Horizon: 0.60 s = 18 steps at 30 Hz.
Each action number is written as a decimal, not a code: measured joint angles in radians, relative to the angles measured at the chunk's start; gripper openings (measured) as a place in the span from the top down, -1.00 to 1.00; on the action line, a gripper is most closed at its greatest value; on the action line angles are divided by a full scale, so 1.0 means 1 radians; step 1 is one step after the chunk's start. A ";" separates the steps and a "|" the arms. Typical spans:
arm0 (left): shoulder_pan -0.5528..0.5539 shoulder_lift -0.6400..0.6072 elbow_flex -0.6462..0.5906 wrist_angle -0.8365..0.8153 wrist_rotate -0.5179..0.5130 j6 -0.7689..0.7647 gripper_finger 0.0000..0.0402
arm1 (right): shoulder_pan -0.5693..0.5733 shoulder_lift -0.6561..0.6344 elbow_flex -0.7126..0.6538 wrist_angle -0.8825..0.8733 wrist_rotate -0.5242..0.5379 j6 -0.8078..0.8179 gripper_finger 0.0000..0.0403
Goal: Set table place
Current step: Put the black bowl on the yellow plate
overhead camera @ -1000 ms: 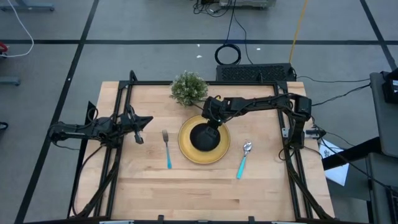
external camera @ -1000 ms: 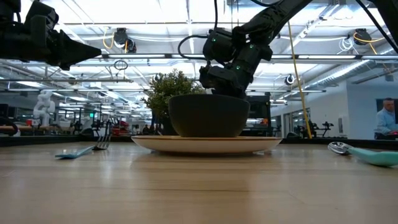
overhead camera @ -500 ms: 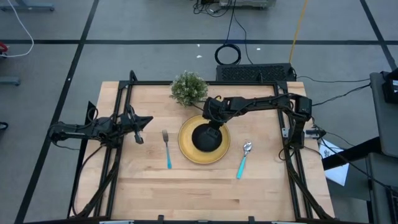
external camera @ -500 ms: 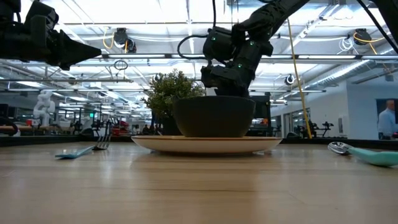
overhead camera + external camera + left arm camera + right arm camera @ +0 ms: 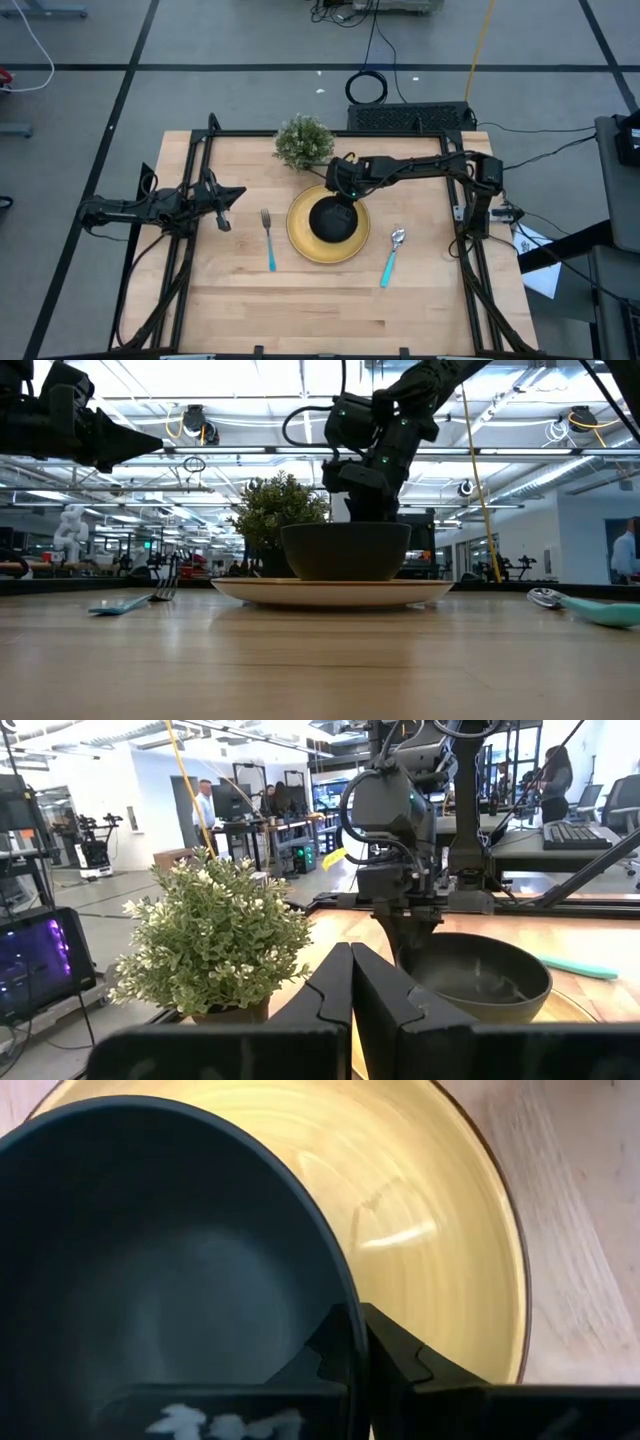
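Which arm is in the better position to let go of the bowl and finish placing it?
The right. Its gripper is shut on the rim of the bowl, which sits on the plate. The left gripper waits, shut, near the table's left edge.

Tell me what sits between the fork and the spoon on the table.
In the high view, the yellow plate lies between the fork and the spoon, with the black bowl on it. The right gripper pinches the bowl's rim.
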 joint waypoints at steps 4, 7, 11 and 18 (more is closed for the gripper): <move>0.000 0.000 0.000 0.000 0.000 -0.001 0.96 | 0.000 0.000 -0.005 0.005 -0.003 0.002 0.99; 0.000 0.000 0.000 -0.001 0.000 -0.001 0.96 | 0.000 0.000 -0.006 0.004 -0.003 0.002 0.99; 0.000 0.000 0.000 -0.001 0.000 -0.001 0.96 | 0.000 0.000 -0.006 0.004 -0.003 0.001 0.99; 0.000 0.000 0.000 -0.002 0.000 -0.002 0.96 | 0.000 0.000 -0.034 0.043 -0.005 0.002 0.99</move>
